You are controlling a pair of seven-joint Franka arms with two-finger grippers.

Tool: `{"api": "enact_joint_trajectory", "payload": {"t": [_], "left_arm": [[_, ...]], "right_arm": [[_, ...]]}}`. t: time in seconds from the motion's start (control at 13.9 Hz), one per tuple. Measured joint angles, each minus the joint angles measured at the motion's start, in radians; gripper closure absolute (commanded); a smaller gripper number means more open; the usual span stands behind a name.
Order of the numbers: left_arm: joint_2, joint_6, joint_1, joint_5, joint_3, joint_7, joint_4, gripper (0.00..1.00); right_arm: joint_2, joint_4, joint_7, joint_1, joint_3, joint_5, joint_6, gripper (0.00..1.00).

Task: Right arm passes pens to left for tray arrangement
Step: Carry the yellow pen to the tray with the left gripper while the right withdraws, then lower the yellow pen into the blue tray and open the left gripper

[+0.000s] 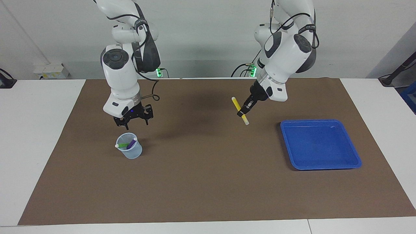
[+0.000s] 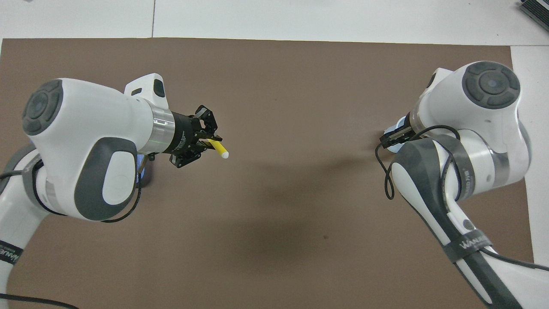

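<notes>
My left gripper [image 1: 242, 113] is shut on the middle of the yellow pen [image 1: 236, 104], which hangs tilted over the mat between its centre and the blue tray [image 1: 320, 166]. The pen's white tip [image 2: 224, 154] sticks out past the fingers in the overhead view. My right gripper [image 1: 133, 123] is open with nothing in it, pointing down just over the translucent cup [image 1: 133, 153]. The green pen [image 1: 123, 145] and the purple pen [image 1: 132, 143] lean inside that cup. The tray holds nothing; in the overhead view my left arm covers it almost wholly.
A brown mat [image 1: 208, 182] covers most of the white table [image 1: 39, 136]. The cup stands toward the right arm's end, the tray toward the left arm's end. A cable loops off the right wrist [image 2: 386, 180].
</notes>
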Motion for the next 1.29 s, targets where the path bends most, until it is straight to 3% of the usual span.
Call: {"api": "enact_joint_trajectory", "payload": {"t": [0.5, 0.72, 0.93, 1.29], "left_arm": [[-0.012, -0.138, 0.226, 0.177, 0.003, 0.51, 0.0, 1.0], [-0.011, -0.143, 0.313, 0.276, 0.003, 0.766, -0.006, 1.0], [0.003, -0.132, 0.384, 0.364, 0.004, 0.984, -0.011, 1.0], [0.059, 0.0, 0.456, 0.46, 0.003, 1.156, -0.03, 1.0]], "right_arm": [[0.03, -0.034, -0.016, 0.024, 0.001, -0.105, 0.051, 0.24], [0.034, -0.053, -0.017, 0.024, 0.001, -0.119, 0.07, 0.39], [0.034, -0.061, -0.017, 0.024, 0.001, -0.136, 0.071, 0.52], [0.036, -0.069, -0.032, 0.022, -0.001, -0.154, 0.076, 0.53]]}}
